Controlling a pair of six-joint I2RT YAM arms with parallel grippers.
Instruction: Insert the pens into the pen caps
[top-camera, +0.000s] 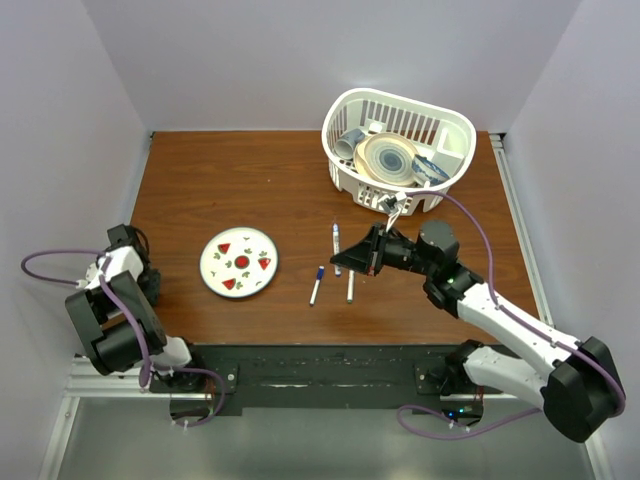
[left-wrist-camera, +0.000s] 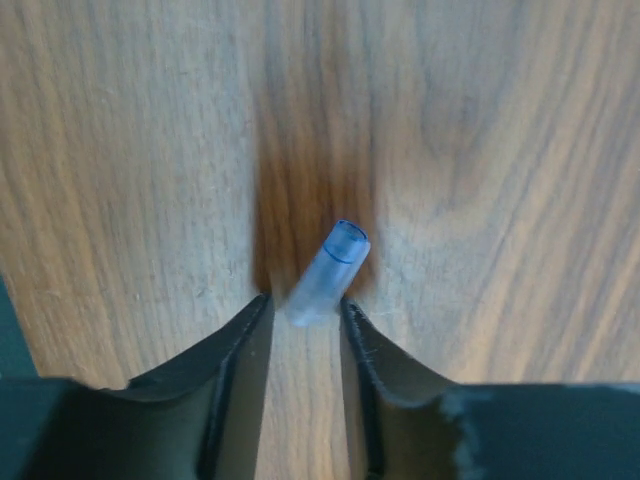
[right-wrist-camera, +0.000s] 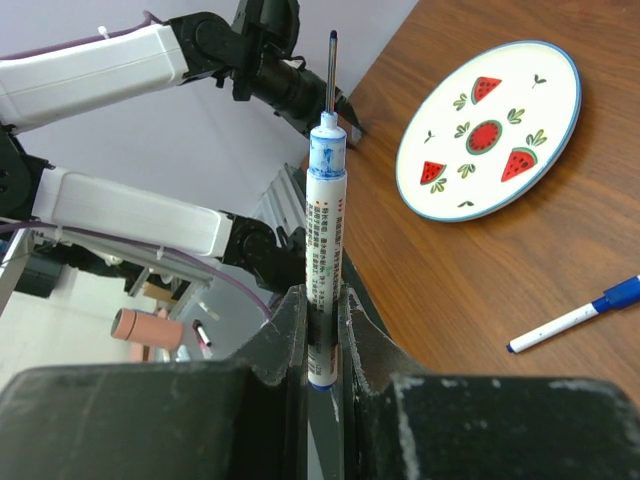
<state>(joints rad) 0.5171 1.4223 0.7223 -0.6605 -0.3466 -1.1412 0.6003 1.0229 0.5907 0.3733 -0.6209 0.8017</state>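
Grip quality is what I am checking from the remote station. The right gripper (right-wrist-camera: 322, 310) is clamping an uncapped pen (right-wrist-camera: 325, 230) low on its barrel. Its jaws are nearly together, the nib is pointing away from the fingers, and the blue-stained collar is sitting well clear of them.

The left gripper (left-wrist-camera: 305, 305) is standing narrow over the table (left-wrist-camera: 500, 150). Its tips are flanking only the near end of the blue cap (left-wrist-camera: 335, 262), which is lying tilted with its ringed far end pointing away. I cannot tell whether the pads are pinching it, since a sliver of gap is showing on one side.

On the top view the two grippers are sitting well apart. A capped pen (top-camera: 316, 285) and a third pen (top-camera: 350, 287) are lying near the right one, and the watermelon plate (top-camera: 239, 262) is lying between the two.

I am flagging three risks:
- A pinch so close to the cap's end could let it pivot or squirt out on lifting.
- A tilted cap would meet the nib off-axis, bending it or smearing ink.
- The pen, held so low, could slide back through the jaws under the insertion push.
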